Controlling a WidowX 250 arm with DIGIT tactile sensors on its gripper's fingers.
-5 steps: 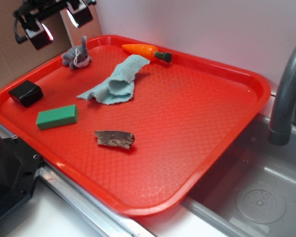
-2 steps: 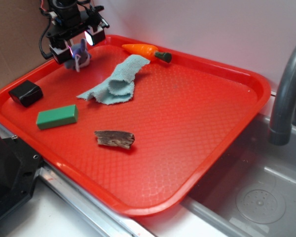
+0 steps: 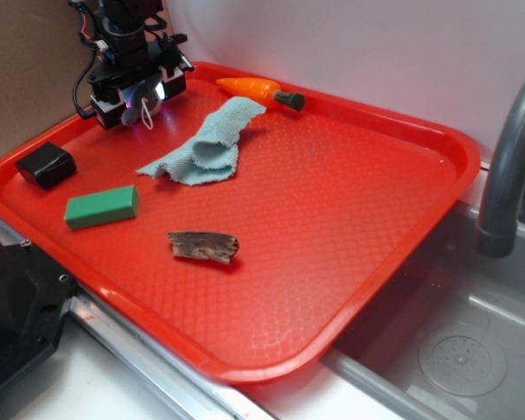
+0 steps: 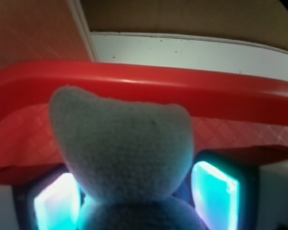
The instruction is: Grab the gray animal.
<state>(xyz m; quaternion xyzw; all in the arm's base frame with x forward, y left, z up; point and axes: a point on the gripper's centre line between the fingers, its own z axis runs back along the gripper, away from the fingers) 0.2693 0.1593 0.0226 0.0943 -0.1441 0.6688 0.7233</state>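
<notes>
The gray animal [image 3: 143,94], a small plush bunny, sits at the far left corner of the red tray [image 3: 332,201], mostly hidden by my gripper [image 3: 140,100], with its white string hanging out below. My gripper has come down over it with one finger on each side. In the wrist view the bunny's gray back [image 4: 120,143] fills the space between the two glowing cyan pads [image 4: 213,194], and the gripper [image 4: 134,201] is open around it. The tray rim [image 4: 149,86] rises just beyond.
On the tray lie a black block [image 3: 45,164], a green block [image 3: 101,206], a brown bark-like piece [image 3: 203,247], a pale blue cloth [image 3: 206,144] and an orange carrot [image 3: 258,89]. A gray faucet [image 3: 507,166] and sink [image 3: 455,350] are at right. Cardboard [image 3: 26,70] stands behind left.
My gripper came down from above the tray's far left corner and now straddles the bunny, covering most of it. Nothing else on the tray has moved.
</notes>
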